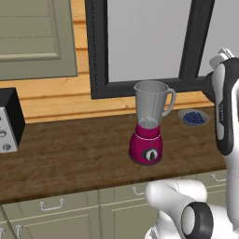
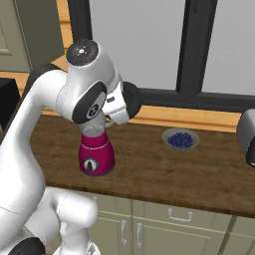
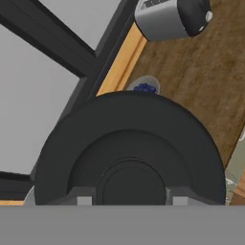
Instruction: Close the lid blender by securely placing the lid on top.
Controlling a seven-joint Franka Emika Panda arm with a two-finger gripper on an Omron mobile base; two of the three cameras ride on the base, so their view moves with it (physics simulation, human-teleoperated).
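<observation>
The blender [image 1: 149, 123] stands on the wooden counter [image 1: 70, 154], its magenta base with a black dial toward me and its clear grey jar open at the top. In the right base view my arm covers the jar, leaving the magenta base [image 2: 95, 157] in sight. The lid [image 3: 129, 148], a round black disc, looms close in the hand view. My gripper [image 3: 128, 200] is shut on it, one dark fingertip on each side of its centre knob. Lid and hand are up in the air, off to the right of the blender.
A small bowl of blue berries [image 1: 193, 116] [image 2: 180, 139] [image 3: 145, 87] sits right of the blender near the window. A black-and-silver toaster [image 1: 9, 119] stands at the counter's left end. A grey-and-black appliance [image 2: 247, 137] [image 3: 172, 19] is at the right end.
</observation>
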